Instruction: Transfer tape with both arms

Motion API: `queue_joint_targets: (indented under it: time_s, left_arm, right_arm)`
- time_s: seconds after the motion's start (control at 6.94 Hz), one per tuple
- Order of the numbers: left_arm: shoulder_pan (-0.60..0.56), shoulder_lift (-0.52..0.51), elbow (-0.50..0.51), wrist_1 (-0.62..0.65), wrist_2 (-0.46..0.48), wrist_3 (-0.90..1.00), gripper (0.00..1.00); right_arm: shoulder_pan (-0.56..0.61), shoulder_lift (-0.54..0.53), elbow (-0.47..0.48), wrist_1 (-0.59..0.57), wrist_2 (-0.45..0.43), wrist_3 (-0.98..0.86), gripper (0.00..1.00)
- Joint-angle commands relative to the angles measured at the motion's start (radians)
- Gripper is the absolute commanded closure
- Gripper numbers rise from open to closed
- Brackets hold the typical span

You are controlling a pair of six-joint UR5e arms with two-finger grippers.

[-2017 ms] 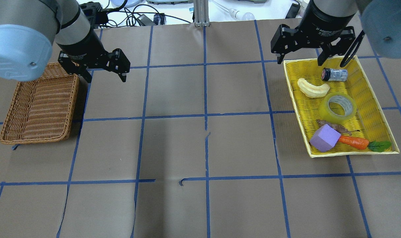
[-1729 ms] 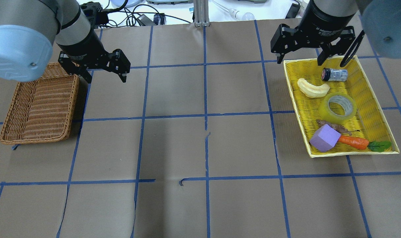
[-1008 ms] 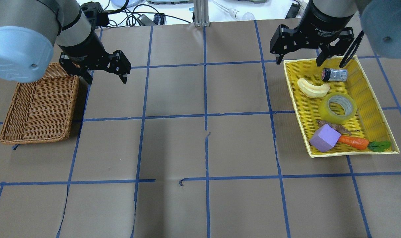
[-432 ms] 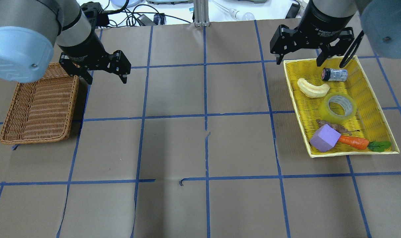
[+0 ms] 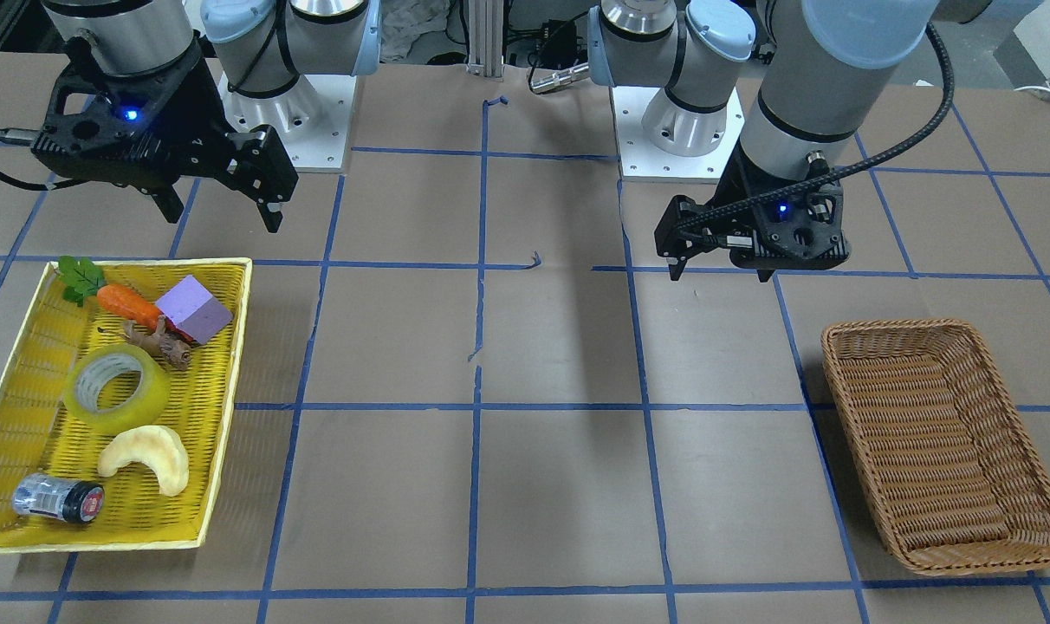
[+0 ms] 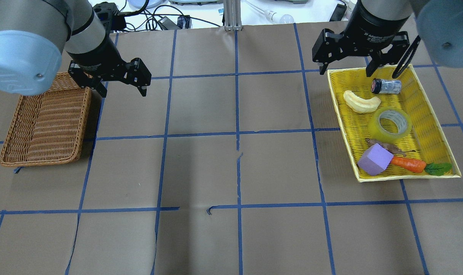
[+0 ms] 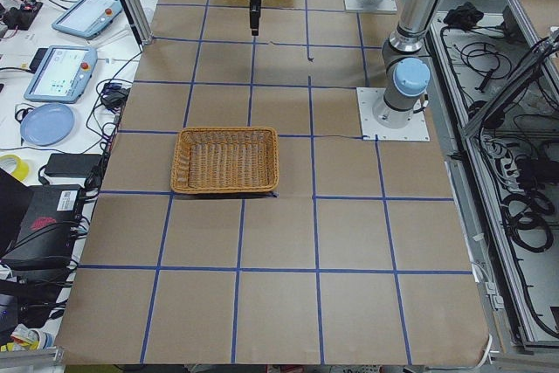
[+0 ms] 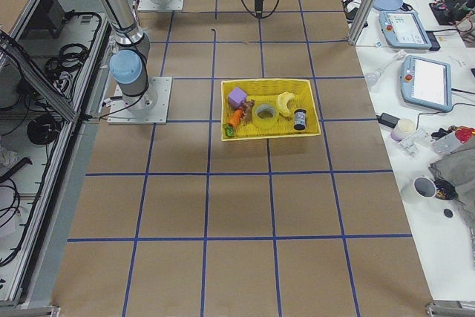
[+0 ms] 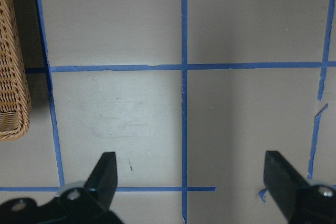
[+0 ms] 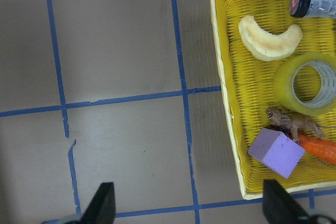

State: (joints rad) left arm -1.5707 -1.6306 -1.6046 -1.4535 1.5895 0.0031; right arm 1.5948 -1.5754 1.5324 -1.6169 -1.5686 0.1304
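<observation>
Tape (image 6: pixel 390 125) lies flat in the yellow tray (image 6: pixel 426 110), just beside the peeled banana (image 6: pixel 361 102). Right gripper (image 6: pixel 346 69) hovers released above the bench near the tray. Left gripper (image 6: pixel 123 90), also released, hangs beside the wicker basket (image 6: pixel 40 162).

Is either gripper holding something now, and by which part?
Nothing is held. The left gripper and right gripper have open, empty jaws; the translucent yellow-green tape roll lies in the yellow woven tray.

Two arms, left arm (image 6: pixel 85 33) and right arm (image 6: pixel 382 13), one hand apiece: left hand (image 6: pixel 122 91), right hand (image 6: pixel 346 71). Two baskets on the one counter (image 6: pixel 235 172): one wicker basket (image 6: pixel 40 163), one yellow basket (image 6: pixel 430 128). Six loose things: one tape (image 6: pixel 373 130), one banana (image 6: pixel 361 103), one jar (image 6: pixel 387 86), one purple block (image 6: pixel 373 160), one carrot (image 6: pixel 408 164), one brown figure (image 6: pixel 386 146).
</observation>
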Motion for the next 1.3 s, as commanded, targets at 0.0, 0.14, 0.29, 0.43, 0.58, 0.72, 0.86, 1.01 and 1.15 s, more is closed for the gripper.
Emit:
queue_joint_targets:
  time_s: [0.0,0.14,0.29,0.43,0.58,0.72,0.86,1.01,1.15]
  left_arm:
    - [0.000,0.000,0.000,-0.001,0.000,0.000,0.00]
    - [0.000,0.000,0.000,-0.001,0.000,0.000,0.00]
    - [0.000,0.000,0.000,-0.001,0.001,0.000,0.00]
    - [0.000,0.000,0.000,-0.001,0.001,0.000,0.00]
    - [0.000,0.000,-0.002,-0.001,0.001,0.000,0.00]
    - [0.000,0.000,-0.003,-0.001,0.001,0.000,0.00]
    - [0.000,0.000,-0.002,-0.001,0.001,0.000,0.00]
    - [0.000,0.000,-0.003,-0.001,0.001,0.000,0.00]
    - [0.001,0.000,-0.002,-0.001,0.001,0.000,0.00]
  right_arm:
    - [0.001,0.002,0.000,0.000,-0.002,0.000,0.00]
    - [0.001,0.006,0.003,-0.003,0.002,-0.011,0.00]
    - [-0.004,0.012,0.003,-0.008,0.007,-0.012,0.00]
    - [-0.030,0.029,0.006,-0.012,-0.007,-0.029,0.00]
    - [-0.105,0.043,0.014,-0.014,-0.008,-0.151,0.00]
    - [-0.230,0.079,0.015,-0.014,0.004,-0.299,0.00]
    - [-0.315,0.148,0.021,-0.014,0.010,-0.419,0.00]
    - [-0.347,0.208,0.040,-0.085,0.002,-0.493,0.00]
    - [-0.366,0.257,0.069,-0.153,-0.004,-0.508,0.00]
